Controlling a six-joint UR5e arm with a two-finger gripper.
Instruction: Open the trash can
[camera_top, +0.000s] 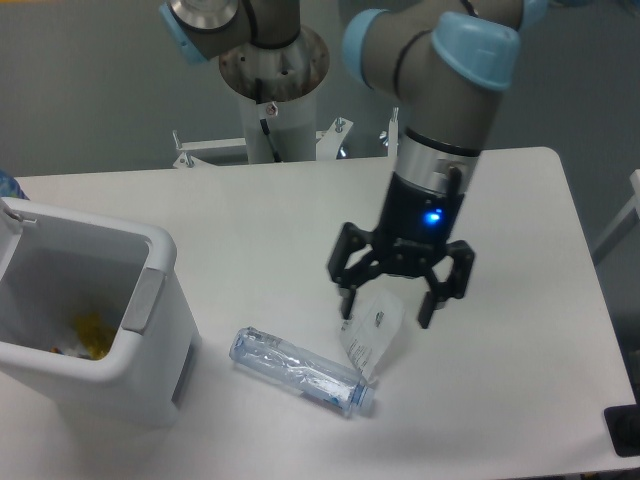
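- Trash can: top uncovered, interior visible; opening judged complete.
- End effector: fingers spread wide, empty, well apart from can, over the tabletop.

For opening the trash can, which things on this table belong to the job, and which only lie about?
Belong to the job:
- large boxy white plastic trash can, already open, with grey rectangular push tab
- black two-finger gripper, open

Only lying about:
- clear crushed plastic bottle
- crumpled white plastic wrapper, under the gripper
- yellow scraps inside the can
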